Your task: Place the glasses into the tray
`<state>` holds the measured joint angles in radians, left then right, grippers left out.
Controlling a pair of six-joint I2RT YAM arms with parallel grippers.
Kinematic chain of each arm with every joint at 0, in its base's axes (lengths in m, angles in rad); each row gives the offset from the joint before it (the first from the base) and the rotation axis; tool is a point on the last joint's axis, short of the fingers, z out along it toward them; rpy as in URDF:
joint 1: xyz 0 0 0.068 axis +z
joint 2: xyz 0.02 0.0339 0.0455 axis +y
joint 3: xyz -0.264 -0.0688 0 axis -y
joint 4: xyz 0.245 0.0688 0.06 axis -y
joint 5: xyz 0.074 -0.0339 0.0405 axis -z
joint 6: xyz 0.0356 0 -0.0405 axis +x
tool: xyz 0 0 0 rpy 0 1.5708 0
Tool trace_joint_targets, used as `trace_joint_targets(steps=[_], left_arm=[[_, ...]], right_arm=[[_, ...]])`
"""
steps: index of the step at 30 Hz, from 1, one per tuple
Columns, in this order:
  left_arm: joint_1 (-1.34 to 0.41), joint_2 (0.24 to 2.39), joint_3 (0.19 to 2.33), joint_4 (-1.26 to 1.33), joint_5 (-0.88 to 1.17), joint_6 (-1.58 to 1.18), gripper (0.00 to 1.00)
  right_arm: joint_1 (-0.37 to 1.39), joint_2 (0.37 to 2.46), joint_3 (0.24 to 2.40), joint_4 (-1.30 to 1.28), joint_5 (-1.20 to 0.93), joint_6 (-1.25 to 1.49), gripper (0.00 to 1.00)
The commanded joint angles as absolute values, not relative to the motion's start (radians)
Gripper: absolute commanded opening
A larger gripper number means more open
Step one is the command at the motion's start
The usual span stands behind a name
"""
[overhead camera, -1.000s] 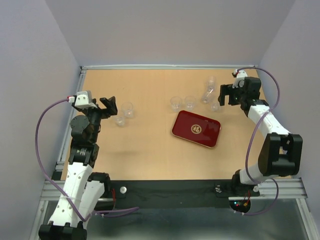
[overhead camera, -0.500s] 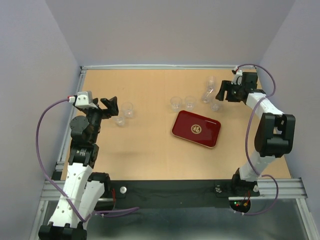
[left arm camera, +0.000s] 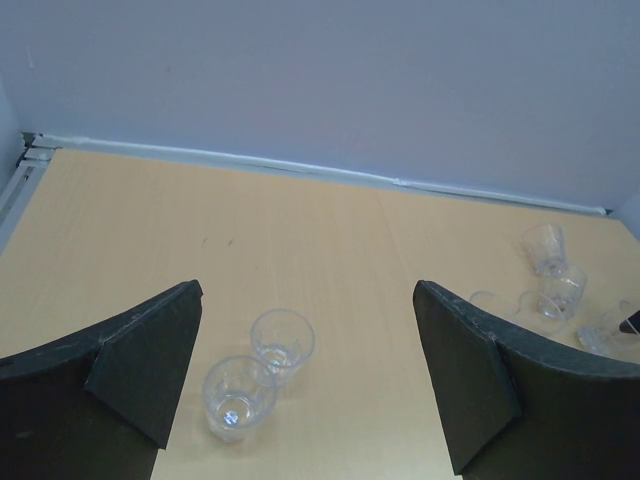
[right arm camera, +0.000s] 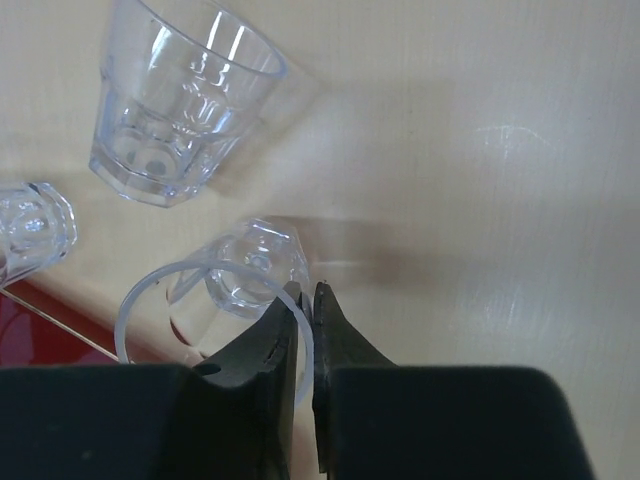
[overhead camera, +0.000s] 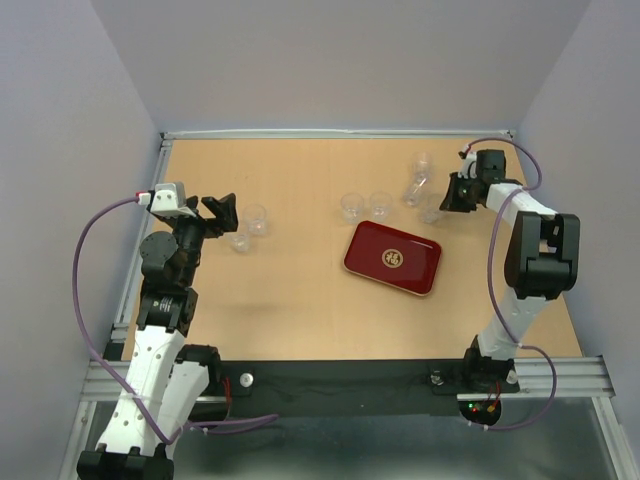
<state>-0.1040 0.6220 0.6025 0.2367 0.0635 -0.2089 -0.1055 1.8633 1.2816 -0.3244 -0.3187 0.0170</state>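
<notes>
The dark red tray (overhead camera: 366, 246) lies right of centre on the table. Near its far right corner, my right gripper (overhead camera: 451, 196) (right arm camera: 305, 297) is shut on the rim of one clear glass (right arm camera: 232, 283): one finger is inside, the other outside the wall. Two more glasses (overhead camera: 421, 166) (right arm camera: 178, 98) stand just beyond it, and one (right arm camera: 30, 225) is at the left edge of the right wrist view. A pair of glasses (overhead camera: 351, 206) stands behind the tray. My left gripper (overhead camera: 222, 212) (left arm camera: 305, 300) hangs open over another pair (left arm camera: 282, 340) (left arm camera: 238, 396) at the left.
The grey back wall and a metal rail (overhead camera: 340, 133) close the far edge of the table. A side rail (overhead camera: 150, 225) runs along the left. A strip of the tray (right arm camera: 40, 312) shows just under the held glass.
My right gripper has moved in onto the glass by the tray's corner and shut on its rim. The left arm has not moved.
</notes>
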Motion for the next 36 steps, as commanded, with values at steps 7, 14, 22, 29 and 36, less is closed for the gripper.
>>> trace_joint_targets(steps=[7, 14, 22, 29, 36], left_arm=[[-0.106, 0.607, 0.604, 0.298, 0.089, -0.216, 0.98], [-0.106, 0.607, 0.603, 0.299, 0.094, -0.218, 0.98], [-0.106, 0.606, 0.603, 0.299, 0.092, -0.218, 0.98], [-0.106, 0.604, 0.601, 0.301, 0.094, -0.218, 0.98], [-0.106, 0.604, 0.601, 0.301, 0.092, -0.216, 0.98]], right_arm=[[-0.112, 1.72, 1.289, -0.324, -0.368, -0.129, 0.02], [-0.086, 1.637, 1.226, -0.321, -0.581, -0.232, 0.02], [0.09, 1.598, 1.167, -0.324, -0.614, -0.327, 0.02], [0.19, 1.621, 1.172, -0.325, -0.575, -0.334, 0.02], [0.301, 1.669, 1.178, -0.325, -0.476, -0.345, 0.02]])
